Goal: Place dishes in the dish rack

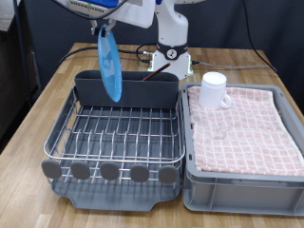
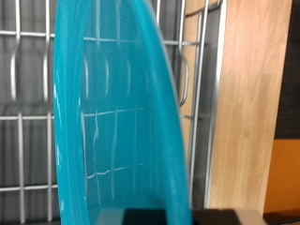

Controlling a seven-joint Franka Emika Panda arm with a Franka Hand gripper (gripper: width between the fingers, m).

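Tool (image 1: 103,28): pinching plate (image 1: 109,65) edge-on above rack (image 1: 119,133)
Done: spoon (image 1: 152,74) in box (image 1: 128,88)
Left: mug (image 1: 214,90) on towel (image 1: 242,123)

Light-blue plate (image 1: 108,65), white mug (image 1: 215,90), pink checked towel (image 1: 245,128), dark grey dish rack (image 1: 123,180).

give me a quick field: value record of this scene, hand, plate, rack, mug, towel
hand: at the exterior view's top, gripping the plate by its upper edge
plate: light blue, hanging on edge above the rack's back part, not yet seated
rack: dark grey tray with wire grid, grid bare; cutlery box at the back
mug: white, upside down on the towel
towel: pink checked, over the grey bin
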